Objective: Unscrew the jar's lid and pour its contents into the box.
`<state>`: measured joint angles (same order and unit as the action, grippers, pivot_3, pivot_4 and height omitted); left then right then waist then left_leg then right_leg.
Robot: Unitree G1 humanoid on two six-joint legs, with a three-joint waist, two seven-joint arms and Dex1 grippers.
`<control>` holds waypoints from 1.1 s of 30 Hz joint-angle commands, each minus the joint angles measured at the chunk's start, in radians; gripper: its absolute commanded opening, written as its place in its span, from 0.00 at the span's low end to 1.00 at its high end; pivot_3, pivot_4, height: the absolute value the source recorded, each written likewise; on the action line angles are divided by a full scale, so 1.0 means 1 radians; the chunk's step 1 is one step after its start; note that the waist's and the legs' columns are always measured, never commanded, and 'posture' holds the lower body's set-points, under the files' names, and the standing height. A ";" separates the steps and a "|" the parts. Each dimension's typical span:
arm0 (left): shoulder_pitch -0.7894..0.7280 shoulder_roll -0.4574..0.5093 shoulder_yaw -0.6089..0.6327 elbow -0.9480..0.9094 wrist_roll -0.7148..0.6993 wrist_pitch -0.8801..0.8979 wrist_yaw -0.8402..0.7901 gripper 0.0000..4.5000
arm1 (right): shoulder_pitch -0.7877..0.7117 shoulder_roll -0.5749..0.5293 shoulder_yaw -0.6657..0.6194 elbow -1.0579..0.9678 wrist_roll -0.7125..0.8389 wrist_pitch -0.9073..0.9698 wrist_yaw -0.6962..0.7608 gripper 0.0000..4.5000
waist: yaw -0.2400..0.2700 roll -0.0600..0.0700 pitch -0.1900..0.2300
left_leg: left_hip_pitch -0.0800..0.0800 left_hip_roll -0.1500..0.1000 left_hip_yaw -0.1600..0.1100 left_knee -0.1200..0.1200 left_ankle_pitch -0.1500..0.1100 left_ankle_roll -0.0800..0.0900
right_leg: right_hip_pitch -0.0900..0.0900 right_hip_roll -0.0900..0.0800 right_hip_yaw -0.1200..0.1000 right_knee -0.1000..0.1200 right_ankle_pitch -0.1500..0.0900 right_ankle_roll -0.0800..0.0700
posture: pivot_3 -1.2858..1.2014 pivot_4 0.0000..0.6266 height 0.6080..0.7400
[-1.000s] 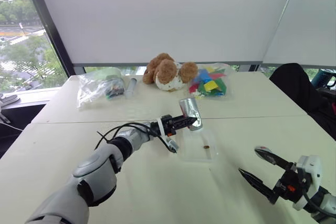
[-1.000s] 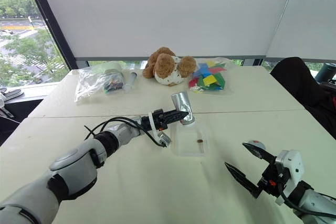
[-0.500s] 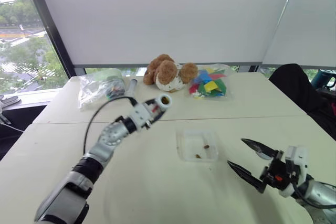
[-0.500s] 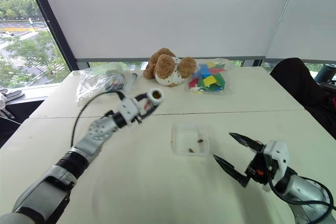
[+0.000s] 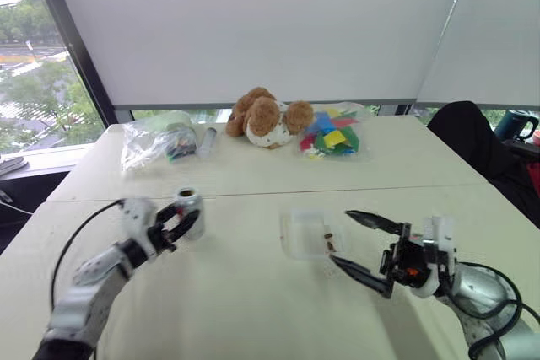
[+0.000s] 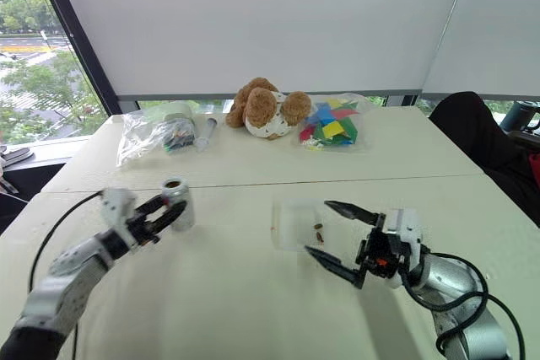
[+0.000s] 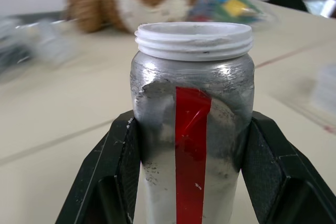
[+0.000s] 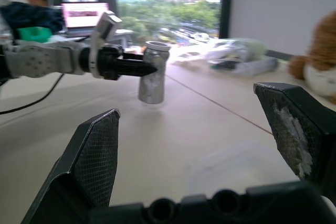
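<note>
Table [image 5: 253, 309], jar [image 5: 187, 212] now upright, leftward.

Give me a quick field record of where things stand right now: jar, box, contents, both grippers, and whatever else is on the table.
jar: upright, no lid on, threaded mouth open, left of the box
left gripper: shut on the jar, fingers on both sides
box: on the table near the middle, apart from the jar
contents: a few brown pieces lying in the box
right gripper: open, holding nothing, just right of the box
far edge of table: plush toy, bag of coloured blocks, clear bag
</note>
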<state>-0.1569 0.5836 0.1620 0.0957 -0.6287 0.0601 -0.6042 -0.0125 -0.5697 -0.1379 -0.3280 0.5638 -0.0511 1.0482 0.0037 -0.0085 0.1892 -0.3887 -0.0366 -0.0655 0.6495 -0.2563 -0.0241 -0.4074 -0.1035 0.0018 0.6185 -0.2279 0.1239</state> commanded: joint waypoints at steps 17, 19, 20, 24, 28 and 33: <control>0.129 -0.167 0.332 0.195 0.130 -0.316 0.097 0.45 | 0.048 -0.018 -0.091 0.097 0.017 -0.130 0.100 0.99 | 0.009 -0.003 -0.004 | 0.000 -0.001 0.001 0.000 0.000 0.000 | 0.002 0.000 0.000 -0.002 0.000 -0.001 | 0.52 0.24 1.00; 0.124 -0.168 0.337 0.215 0.132 -0.328 0.090 0.45 | 0.049 -0.020 -0.097 0.106 0.017 -0.134 0.102 0.99 | 0.009 -0.003 -0.004 | 0.000 0.000 0.001 0.000 0.000 0.000 | 0.002 0.000 0.000 -0.002 0.000 -0.001 | 0.52 0.24 1.00; 0.123 -0.169 0.340 0.224 0.132 -0.335 0.088 0.45 | 0.051 -0.021 -0.100 0.107 0.017 -0.136 0.106 0.99 | 0.009 -0.002 -0.004 | 0.001 0.000 0.001 0.000 0.000 0.000 | 0.002 0.000 0.000 -0.002 0.000 -0.001 | 0.52 0.24 1.00; 0.124 -0.175 0.353 0.232 0.116 -0.341 0.084 0.68 | 0.055 -0.031 -0.113 0.106 0.019 -0.133 0.111 1.00 | 0.009 -0.001 -0.007 | 0.001 0.000 0.002 0.000 0.000 0.000 | 0.002 0.000 0.000 -0.002 0.001 -0.001 | 0.52 0.24 1.00; 0.144 -0.181 0.345 0.209 0.117 -0.332 0.078 0.99 | 0.064 -0.044 -0.128 0.103 0.023 -0.127 0.108 1.00 | 0.009 -0.001 -0.007 | 0.001 0.000 0.002 0.000 0.000 0.000 | 0.002 0.000 0.000 -0.003 0.001 -0.001 | 0.52 0.24 1.00; 0.199 -0.146 0.352 0.163 0.114 -0.283 0.063 0.99 | 0.120 -0.074 -0.168 0.083 0.017 -0.101 0.094 1.00 | 0.009 -0.002 -0.007 | 0.001 0.000 0.002 0.000 0.000 0.000 | 0.002 0.000 0.000 -0.003 0.000 -0.002 | 0.52 0.24 1.00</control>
<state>0.0277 0.4109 0.4889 0.3085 -0.5057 -0.2377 -0.5299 0.0916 -0.6198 -0.2618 -0.2114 0.5645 -0.1543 1.1458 0.0127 -0.0103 0.1820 -0.3880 -0.0362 -0.0637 0.6492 -0.2564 -0.0245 -0.4055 -0.1038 0.0018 0.6150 -0.2291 0.1197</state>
